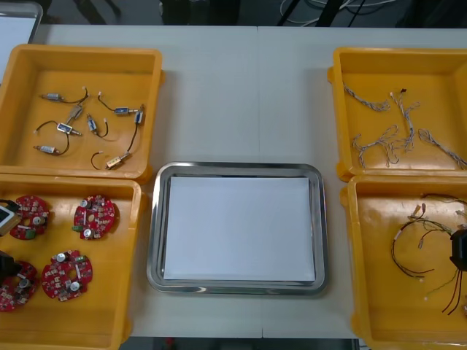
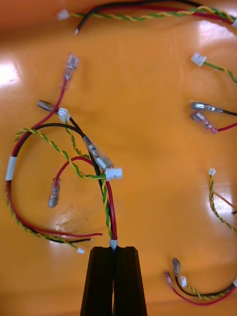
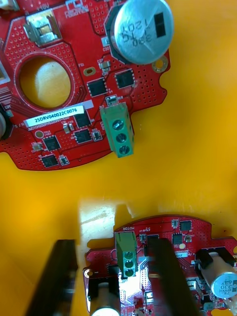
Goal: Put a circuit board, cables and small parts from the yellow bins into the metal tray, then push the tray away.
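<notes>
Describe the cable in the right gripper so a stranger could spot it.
Find the near yellow bin on the robot's right, where the right gripper sits; the left gripper hangs open over the boards opposite. Among the loose cables there, it is the red, black and yellow-green cable whose end runs into the shut gripper; the others lie free.

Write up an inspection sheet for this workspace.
Surface: light table.
Job's things: metal tray white inside, empty; four circuit boards in near-left yellow bin; small metal parts in far-left bin.
Clutter: nothing seen.
Grippers: left gripper open in near-left bin, straddling the edge of one board; right gripper shut on a red and yellow cable in near-right bin.
Cables: blue and white cables in far-right bin; red and yellow ones in near-right bin.
Surroundings: second tray beyond far-left bin.
</notes>
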